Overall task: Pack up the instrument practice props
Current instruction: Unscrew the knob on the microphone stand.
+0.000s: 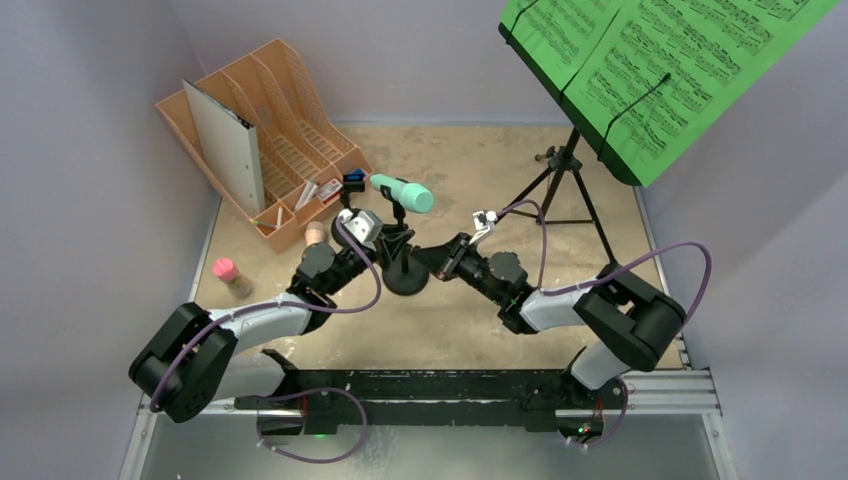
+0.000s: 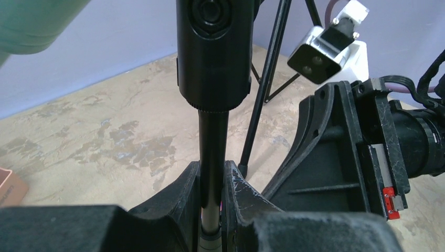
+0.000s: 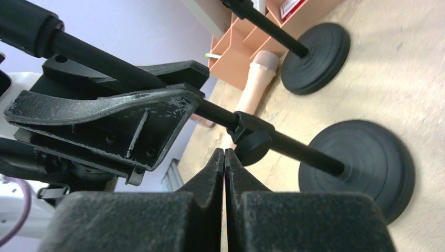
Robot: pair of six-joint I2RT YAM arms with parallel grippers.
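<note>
Black clip pole (image 3: 294, 149): is standing near the middle of the table (image 1: 450, 325), its round base (image 3: 362, 163) sitting flat on the mottled surface and a small knob (image 3: 254, 147) jutting from the shaft partway up.
Teal microphone (image 1: 403, 193): is lying across the holder (image 2: 212, 47) at the top of that pole, its rounded head pointing toward the tripod side.
Left gripper (image 2: 212, 184): is clamping the thin shaft between both fingers, below the holder and above the base.
Right gripper (image 3: 224, 157): is sitting fully closed, its two fingertips pressed together with nothing between them, just beside the knob; contact with the knob cannot be told.
Second clip pole (image 3: 273, 34): is standing beyond the first, nearer the rack, its own round base (image 3: 315, 52) apart from the first base.
Pink microphone (image 3: 256, 79): is lying on the table between that second base and the rack.
Tripod (image 1: 565, 185): is standing at the far right of the table, legs spread, carrying the tilted black music desk (image 1: 585, 125).
Green sheet-music pages (image 1: 670, 60): are lying open across the desk, held under thin black wire arms.
Orange file rack (image 1: 300, 110): is sitting in the far left corner, a grey binder (image 1: 225, 140) leaning upright in one slot.
</note>
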